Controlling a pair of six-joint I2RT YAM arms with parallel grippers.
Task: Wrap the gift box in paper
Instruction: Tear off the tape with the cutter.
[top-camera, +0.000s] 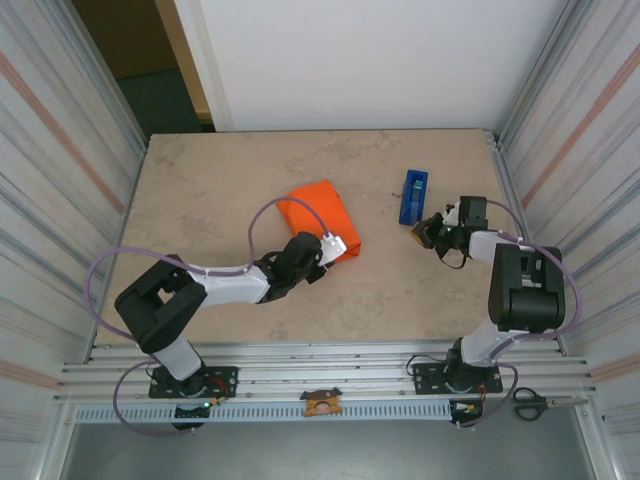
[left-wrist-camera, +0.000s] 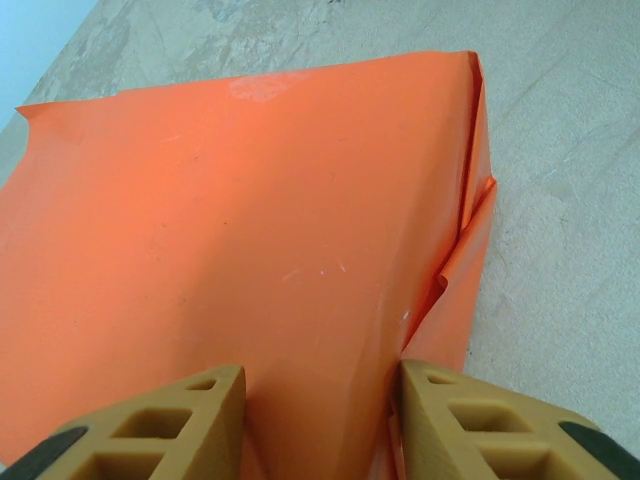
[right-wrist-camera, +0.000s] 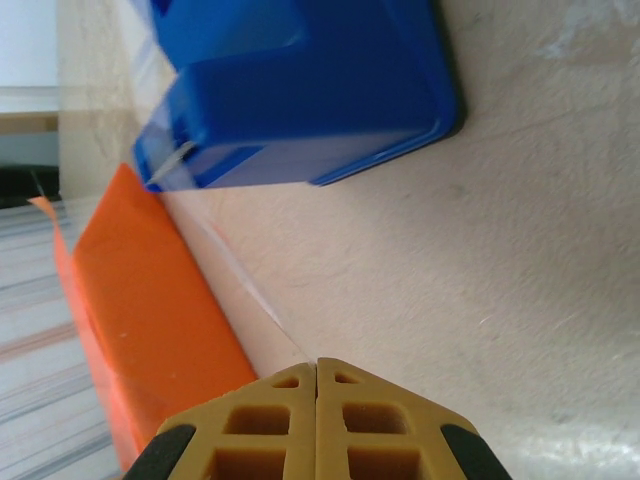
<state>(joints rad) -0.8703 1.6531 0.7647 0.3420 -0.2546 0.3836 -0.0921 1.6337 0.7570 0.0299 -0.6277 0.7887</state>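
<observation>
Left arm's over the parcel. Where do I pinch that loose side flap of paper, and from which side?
Probably pinch the flap at its free outer edge, coming from the bare table side, right in the left wrist view. There it stands off the parcel as a thin sheet; near the crease it lies tight.

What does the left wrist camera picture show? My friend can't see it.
Creased orange paper lies folded on a beige table. Two tan fingers of the left end effector sit either side of its near edge.
</observation>
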